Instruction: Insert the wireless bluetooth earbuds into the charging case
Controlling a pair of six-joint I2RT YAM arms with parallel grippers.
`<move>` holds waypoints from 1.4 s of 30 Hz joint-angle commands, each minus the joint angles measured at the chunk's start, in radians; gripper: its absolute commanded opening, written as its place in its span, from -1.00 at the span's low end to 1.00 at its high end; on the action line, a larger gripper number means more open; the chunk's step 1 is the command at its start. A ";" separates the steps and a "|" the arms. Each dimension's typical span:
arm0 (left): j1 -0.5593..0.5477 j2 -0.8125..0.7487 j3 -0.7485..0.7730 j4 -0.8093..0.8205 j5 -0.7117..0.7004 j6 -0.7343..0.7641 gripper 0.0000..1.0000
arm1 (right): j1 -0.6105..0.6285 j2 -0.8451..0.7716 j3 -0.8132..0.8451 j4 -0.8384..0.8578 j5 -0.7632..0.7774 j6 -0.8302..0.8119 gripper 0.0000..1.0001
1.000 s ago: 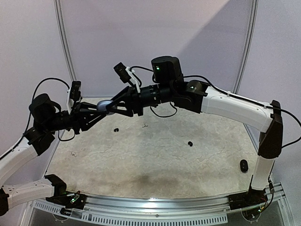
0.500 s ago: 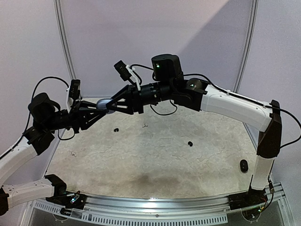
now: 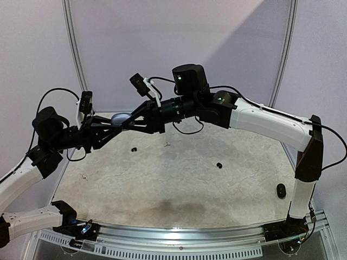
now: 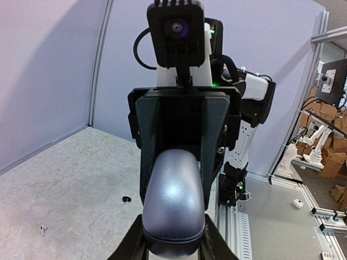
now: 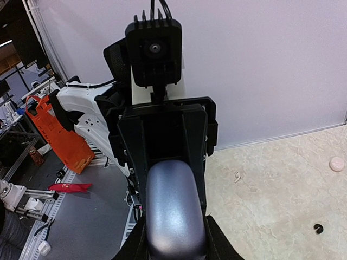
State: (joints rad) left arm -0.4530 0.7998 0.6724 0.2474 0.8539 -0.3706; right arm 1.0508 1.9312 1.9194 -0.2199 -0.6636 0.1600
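The silvery-grey charging case (image 3: 120,117) is held in mid-air over the far left part of the table (image 3: 179,184), caught between the two arms where they meet nose to nose. The left claw (image 4: 173,246) is clamped on one end of it. In the left wrist view its dark fingers (image 4: 133,244) press the case's flanks at the bottom of the frame, and the rounded, glossy shell rises between them. The right claw (image 5: 174,244) grips the opposite end, its fingers (image 5: 135,241) lying tight against the case's sides in the right wrist view. Each wrist view looks straight at the other arm's camera above the case. The case looks closed, its shell a smooth metallic grey. The earbuds lie loose on the table below, well apart from the case and from each other. One black bud (image 3: 133,149) sits just beneath the joined claws. A small white bud (image 3: 167,144) lies a little to its right. A second black bud (image 3: 219,165) is near the middle of the table, and another white bud (image 3: 85,176) lies toward the left edge. A larger black oval thing (image 3: 281,190) rests near the right arm's upright link. In the right wrist view a round white thing (image 5: 336,163) shows at the frame's right edge. Cardboard boxes (image 4: 331,162) stand in the background of the left wrist view, and any print on them is too small to read.
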 commanded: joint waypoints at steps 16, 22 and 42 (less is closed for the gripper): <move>0.006 0.055 0.130 -0.517 -0.619 0.449 0.98 | -0.238 0.032 -0.279 -0.133 0.200 0.290 -1.00; 0.029 0.225 0.261 -0.734 -0.773 0.581 0.99 | -0.297 0.231 -0.248 -0.238 0.066 0.397 -1.00; 0.315 1.088 0.976 -1.162 -0.823 0.692 0.99 | -0.401 0.426 -0.124 -0.456 0.054 0.382 0.68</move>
State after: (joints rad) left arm -0.1810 1.7573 1.5108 -0.7876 0.0654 0.3222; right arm 0.6582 2.3329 1.7424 -0.5621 -0.7391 0.5793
